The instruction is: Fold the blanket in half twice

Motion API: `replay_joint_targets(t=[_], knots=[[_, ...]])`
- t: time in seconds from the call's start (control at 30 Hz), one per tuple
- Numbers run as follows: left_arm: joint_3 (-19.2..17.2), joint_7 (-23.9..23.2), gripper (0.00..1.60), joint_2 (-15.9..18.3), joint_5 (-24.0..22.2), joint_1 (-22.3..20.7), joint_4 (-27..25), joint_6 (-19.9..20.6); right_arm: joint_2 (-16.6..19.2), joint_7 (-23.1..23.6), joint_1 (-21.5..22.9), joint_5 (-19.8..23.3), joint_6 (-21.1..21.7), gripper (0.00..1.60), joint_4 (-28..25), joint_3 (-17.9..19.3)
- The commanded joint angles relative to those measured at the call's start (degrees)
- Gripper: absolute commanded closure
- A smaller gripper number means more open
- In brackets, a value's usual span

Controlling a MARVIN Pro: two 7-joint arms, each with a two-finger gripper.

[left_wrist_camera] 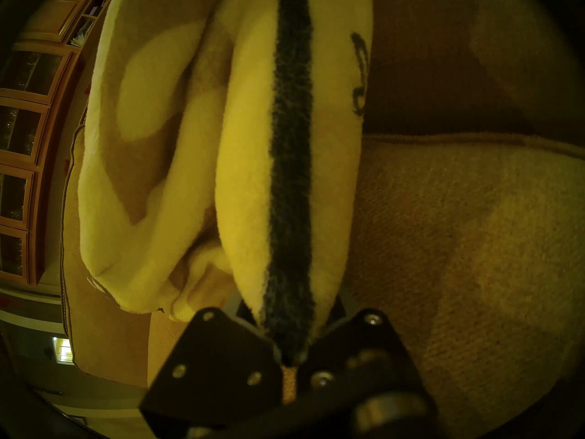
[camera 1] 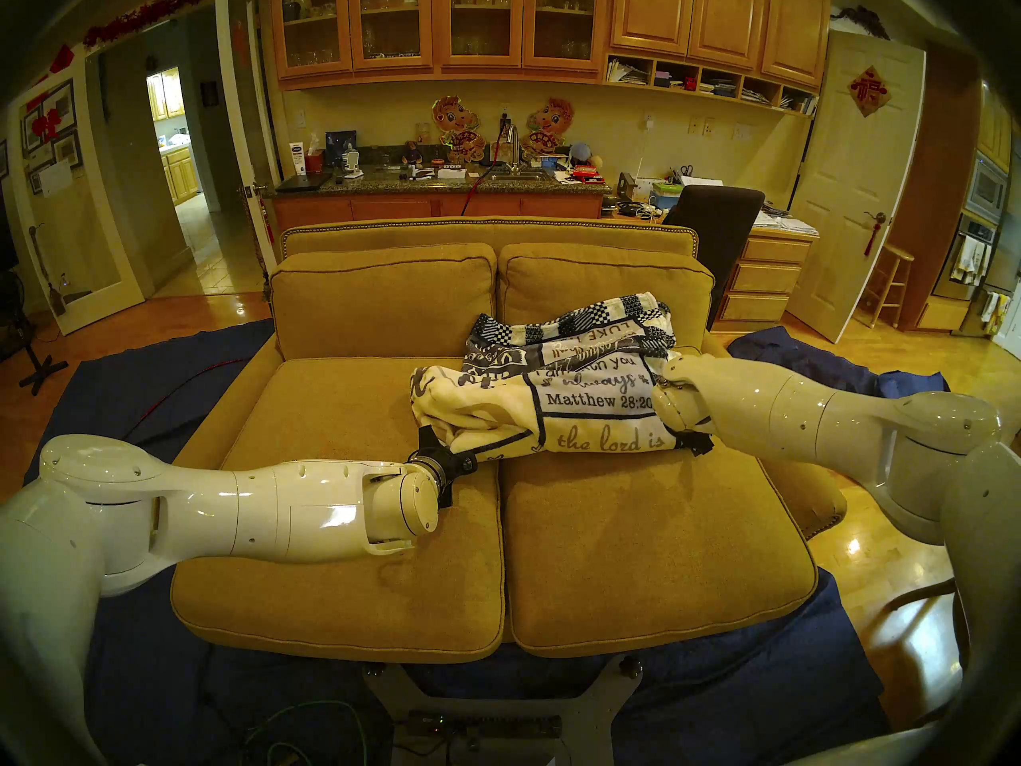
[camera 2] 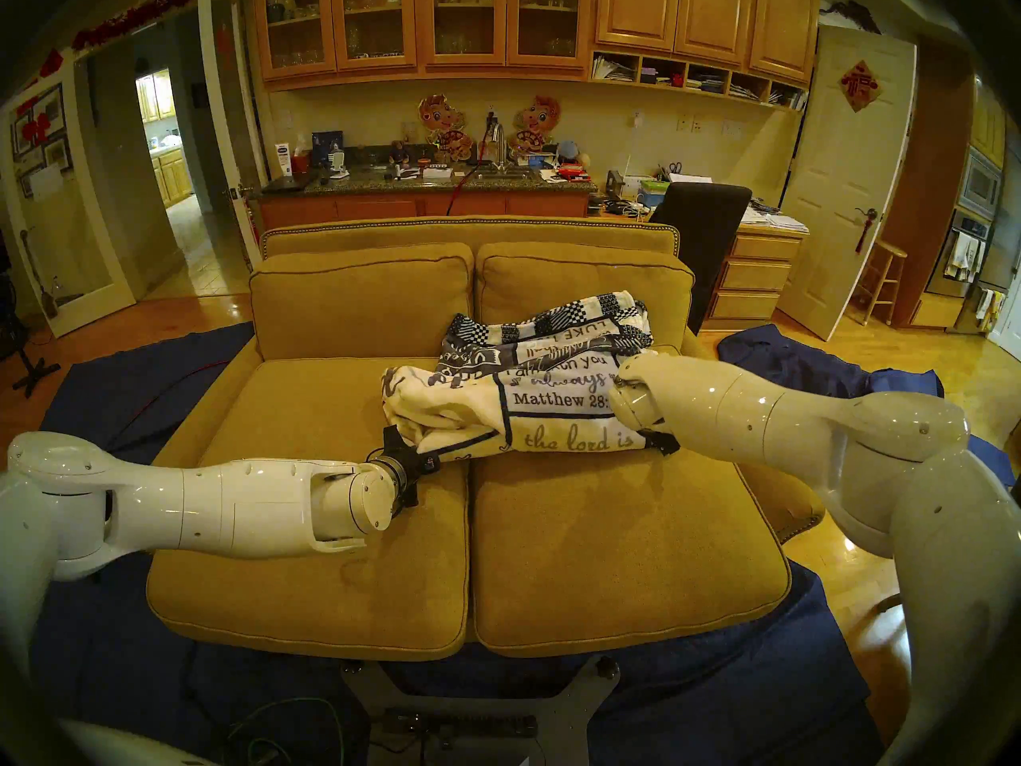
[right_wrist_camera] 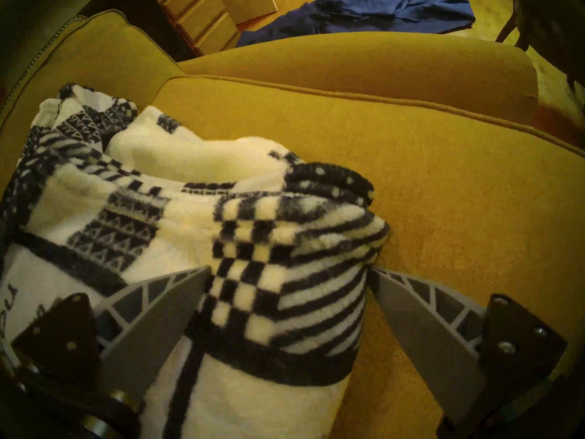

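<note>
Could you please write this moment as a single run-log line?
left gripper: shut on blanket | right gripper: jaws open, straddling checkered corner | sofa: blanket bunched, unfolded

The blanket point(camera 1: 558, 394) lies bunched on the sofa point(camera 1: 353, 416), mostly on its right seat cushion, apparently.

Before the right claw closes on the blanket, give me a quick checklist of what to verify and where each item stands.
1. Left claw shut on the blanket: ok, navy stripe pinched.
2. Right claw open: ok, fingers spread.
3. Checkered corner between the right fingers: ok.
4. One layer only in that gap: cannot tell, several folds are bunched there.
5. Blanket lying flat on the sofa: not ok, it is crumpled.
6. Right fingertip clear of the cushion: cannot tell.
</note>
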Motion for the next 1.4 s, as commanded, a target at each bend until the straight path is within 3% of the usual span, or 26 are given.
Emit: replay_joint_targets(t=[0.0, 0.03, 0.07, 0.13, 0.57, 0.6, 0.63, 1.37], knots=[[0.0, 0.2, 1.60, 1.7, -0.2, -0.5, 0.0, 1.5, -0.2, 0.4, 1.6, -0.1, 0.4, 0.87, -0.2, 0.8], [0.0, 0.2, 1.60, 1.7, -0.2, -0.5, 0.0, 1.5, -0.2, 0.4, 1.6, -0.1, 0.4, 0.87, -0.2, 0.8], [0.1, 0.2, 1.60, 1.6, -0.2, -0.6, 0.1, 1.4, 0.0, 0.3, 1.7, -0.2, 0.5, 1.20, -0.4, 0.8], [0.2, 0.2, 1.60, 1.6, -0.2, -0.6, 0.0, 1.4, 0.8, 0.2, 2.2, -0.3, 0.8, 1.60, -1.2, 0.7], [2.4, 0.0, 1.60, 4.7, 0.0, -1.8, -5.6, 4.7, 10.8, -2.9, 8.2, -3.2, 7.2, 1.60, -9.4, -1.2], [2.6, 0.0, 1.60, 5.0, -0.1, -1.8, -6.1, 4.9, 10.1, -3.5, 8.6, -3.2, 7.3, 1.60, -8.3, -1.5], [3.0, -0.4, 1.60, 5.3, -0.1, -1.8, -6.8, 5.2, 12.1, -3.6, 9.1, -3.5, 8.2, 1.60, -10.4, -1.4], [7.6, -0.9, 1.60, 14.3, -1.2, -0.9, -23.1, 9.6, 21.6, -9.0, 14.3, -3.2, 16.1, 1.60, -13.7, -6.1]])
